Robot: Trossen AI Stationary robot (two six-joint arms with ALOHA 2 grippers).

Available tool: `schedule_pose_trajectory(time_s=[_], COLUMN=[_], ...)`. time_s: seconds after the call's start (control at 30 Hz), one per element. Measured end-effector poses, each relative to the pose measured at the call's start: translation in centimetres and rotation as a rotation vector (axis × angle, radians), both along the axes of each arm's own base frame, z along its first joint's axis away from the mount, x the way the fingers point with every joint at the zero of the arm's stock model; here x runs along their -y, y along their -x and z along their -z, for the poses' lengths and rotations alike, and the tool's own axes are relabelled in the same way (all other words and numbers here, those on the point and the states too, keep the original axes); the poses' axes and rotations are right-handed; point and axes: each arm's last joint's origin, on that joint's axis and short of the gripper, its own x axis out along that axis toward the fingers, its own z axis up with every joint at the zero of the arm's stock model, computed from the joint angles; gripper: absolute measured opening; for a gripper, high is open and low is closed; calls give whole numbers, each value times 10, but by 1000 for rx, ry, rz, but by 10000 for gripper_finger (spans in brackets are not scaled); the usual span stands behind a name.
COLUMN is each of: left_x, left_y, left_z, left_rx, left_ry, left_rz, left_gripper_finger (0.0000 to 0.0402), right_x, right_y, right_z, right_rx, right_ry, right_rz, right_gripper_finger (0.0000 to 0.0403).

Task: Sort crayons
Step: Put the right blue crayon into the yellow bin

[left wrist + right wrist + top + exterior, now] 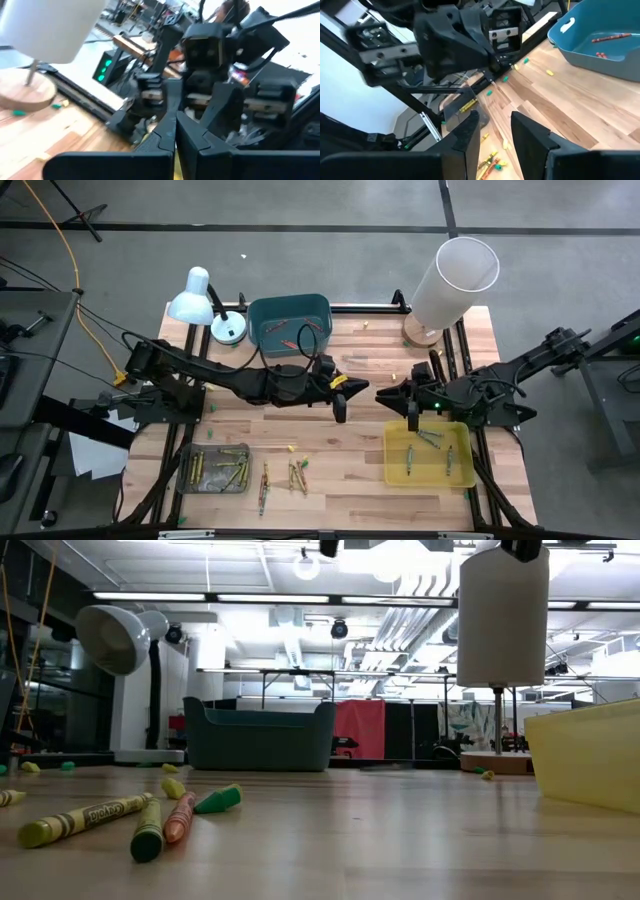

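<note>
Crayons (285, 475) lie loose on the tabletop (350, 390) near its front edge, between two trays: yellow, green and orange sticks in a small scatter, seen close in the low view (90, 818). More crayons sit in the grey tray (213, 468) at front left, mostly yellow-green ones. Several lie in the yellow tray (430, 455) at front right. Red ones lie in the teal bin (290, 323) at the back, also visible in the right wrist view (600, 35). Small loose bits are scattered on the wood near the lamp base and at the back edge.

Left claw (340, 408) hangs over mid tabletop, pointing toward the right arm, fingers pressed together with nothing between them; left wrist view shows the two fingers (165, 137) touching. Right claw (412, 417) hovers over the back rim of the yellow tray, fingers part-way apart; right wrist view shows a clear gap between its fingers (467, 130) and nothing held in that gap.

White desk lamp (195, 298) stands at back left beside the teal bin. White cylinder (455, 275) on a wooden base stands at back right.
</note>
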Motion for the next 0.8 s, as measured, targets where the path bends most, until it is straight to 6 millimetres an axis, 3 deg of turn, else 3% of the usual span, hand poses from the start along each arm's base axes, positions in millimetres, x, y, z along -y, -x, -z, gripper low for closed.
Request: schedule_pose_trajectory(time_s=[0.2,0.37,0.6,0.8], left_x=[-5,-15,-38,-60], left_y=[11,54,144,199], left_z=[-6,-31,-74,-95], left_rx=[-80,-236,-362,-396], left_ry=[-32,-109,-227,-313], left_rz=[-20,-91,-355,-360], left_gripper_finger=[0,0,0,0], right_x=[5,25,101,174], right_y=[-3,-24,-61,-92], right_z=[3,16,48,53], right_rx=[-25,-103,-283,-476], right_ry=[8,21,-11,68], right_rz=[26,33,57,164], right_gripper_finger=[99,99,99,99])
